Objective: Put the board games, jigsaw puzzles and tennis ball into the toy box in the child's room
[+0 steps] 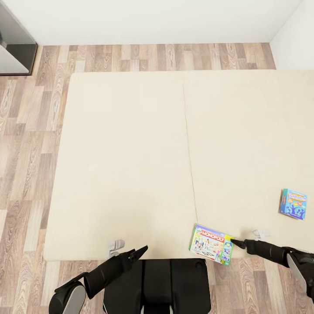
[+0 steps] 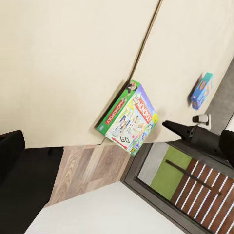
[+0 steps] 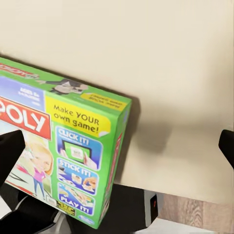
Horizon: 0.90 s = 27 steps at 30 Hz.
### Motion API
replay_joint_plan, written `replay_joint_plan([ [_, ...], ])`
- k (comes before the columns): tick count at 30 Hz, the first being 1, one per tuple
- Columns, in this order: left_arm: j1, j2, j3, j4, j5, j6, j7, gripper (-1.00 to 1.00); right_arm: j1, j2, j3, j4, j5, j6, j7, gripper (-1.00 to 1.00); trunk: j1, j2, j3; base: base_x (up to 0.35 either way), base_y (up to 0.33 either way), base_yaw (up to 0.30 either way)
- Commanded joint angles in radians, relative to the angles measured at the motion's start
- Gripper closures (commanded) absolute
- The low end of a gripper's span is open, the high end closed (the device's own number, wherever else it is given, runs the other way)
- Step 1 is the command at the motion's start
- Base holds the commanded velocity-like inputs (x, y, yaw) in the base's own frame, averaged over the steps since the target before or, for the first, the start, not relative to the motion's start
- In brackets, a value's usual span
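Wood-plank floor, white walls, and the wide beige mattress of the bed (image 1: 131,165) spreads ahead of the robot. Nearest, at the mattress's front edge, lies the flat white-and-green MONOPOLY board game box (image 1: 211,244), its long axis running roughly along that edge. The right gripper (image 1: 233,241) is right at the box's right short end, fingers spread wide in its wrist view, one on each side of that end, nothing pinched. The left gripper (image 1: 141,251) hangs well to the box's left, so the right arm is nearer; whether its fingers are spread I cannot tell. Farther right rests the small blue board game box (image 1: 293,204), well apart.
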Motion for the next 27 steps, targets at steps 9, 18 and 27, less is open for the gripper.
replay_joint_plan([
  [9,0.0,-0.001,0.001,-0.001,0.006,0.007,0.0,-1.0,0.0,0.0,-0.001,0.012,-0.009,0.009,0.002,-1.0,0.001,-0.001,-0.001,0.0,0.0,0.0],
  [18,0.0,-0.001,0.001,-0.001,0.006,0.007,0.0,-1.0,0.0,0.0,-0.001,0.012,-0.009,0.009,0.002,-1.0,0.001,-0.001,-0.001,0.0,0.0,0.0],
  [27,0.0,-0.001,0.001,-0.001,0.006,0.007,0.0,-1.0,0.0,0.0,-0.001,0.012,-0.009,0.009,0.002,-1.0,0.001,-0.001,-0.001,0.0,0.0,0.0],
])
